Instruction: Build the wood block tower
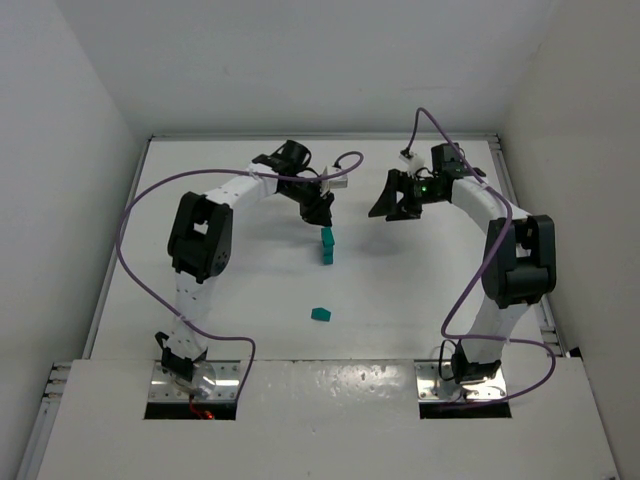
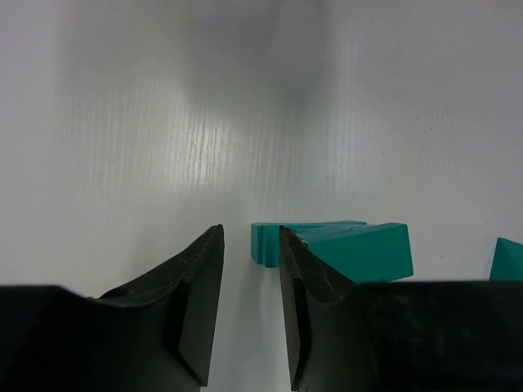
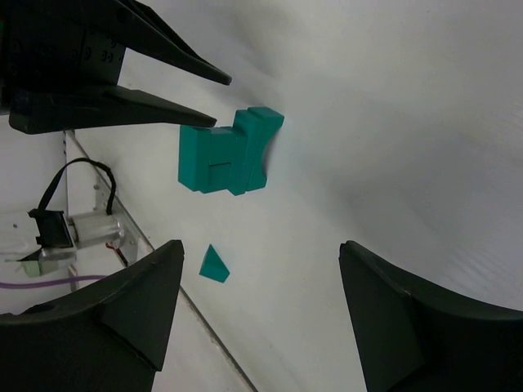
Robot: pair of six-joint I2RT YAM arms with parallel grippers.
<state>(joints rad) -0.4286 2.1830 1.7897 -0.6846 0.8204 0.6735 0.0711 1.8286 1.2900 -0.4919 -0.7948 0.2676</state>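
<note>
White walls [image 1: 90, 120] are seen around a white table [image 1: 250, 330] in the top external view; the tower [image 1: 327, 245] is set near the middle of the table, a narrow teal-green column with its long axis upright; a single loose block [image 1: 320, 314] is laid nearer the arm bases, well apart from the tower. The left gripper [image 1: 322, 212] is poised just behind the tower's top; whether the tower is touched cannot be told from above; the right gripper [image 1: 392, 212] is placed to the right of the tower, clear of it, with its fingers spread.

From the left wrist, pale table is seen as the background; the left gripper [image 2: 250, 237] is shown with its two black fingers [image 2: 196, 294] parted by a narrow gap, and nothing is held in that gap; the tower [image 2: 359, 249] is seen just beyond the right-hand finger and partly hidden by it; contact cannot be judged; a further teal piece [image 2: 508, 260] is cut off by the right edge.

From the right wrist, the right gripper [image 3: 261, 245] is shown wide apart, and nothing is held between its fingers [image 3: 122, 310]; the tower [image 3: 225, 155] is framed beyond them, its long axis slanted across that picture; the left gripper [image 3: 222, 102] is seen close beside it at upper left, its tips slightly parted; the loose block [image 3: 214, 265] is seen on the table below the tower.
</note>
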